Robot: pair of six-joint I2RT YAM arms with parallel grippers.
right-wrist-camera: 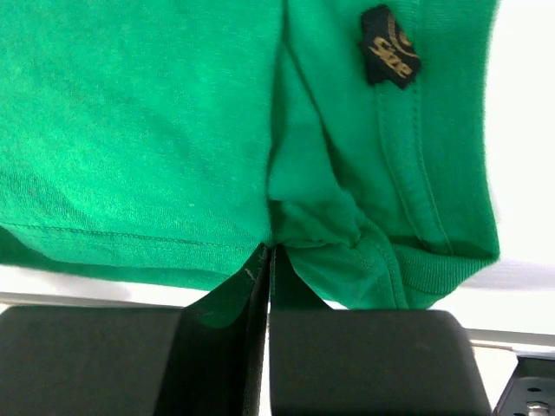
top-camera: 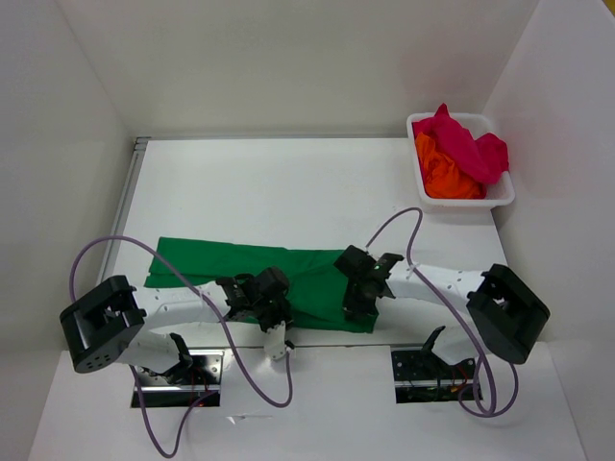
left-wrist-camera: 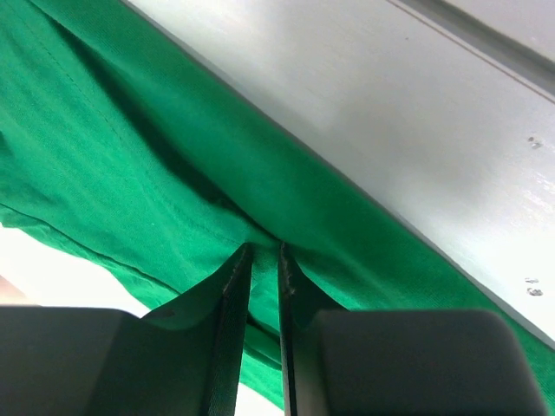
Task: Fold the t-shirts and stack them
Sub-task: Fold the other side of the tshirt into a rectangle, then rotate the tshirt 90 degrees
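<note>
The green cloth t-shirt (top-camera: pixel 240 264) lay stretched out as a long flat band across the near part of the white tabletop (top-camera: pixel 288 182), running from left to right just ahead of both arm bases. You had the left tool (left-wrist-camera: pixel 264 251) down on the shirt's near edge around the middle of the band. Its two fingers stood close together with only a thin slit between them, and the green cloth drew up in folds to their tips, so it was clenched on a pinch of the shirt. You had the right tool (right-wrist-camera: pixel 267 251) at the band's right end, fingers pressed together and the fabric puckered where they met, so it too was grasping the green cloth t-shirt. In the right wrist view, a small black label (right-wrist-camera: pixel 388 45) with gold lettering sat by a stitched hem, just beyond that pinch. Your other two garments were well apart from the arms, in the white plastic tub at the far right corner of the tabletop. The crumpled orange t-shirt (top-camera: pixel 447 178) sat inside it, with the magenta-red t-shirt (top-camera: pixel 471 144) bunched on top and spilling over the right rim.
</note>
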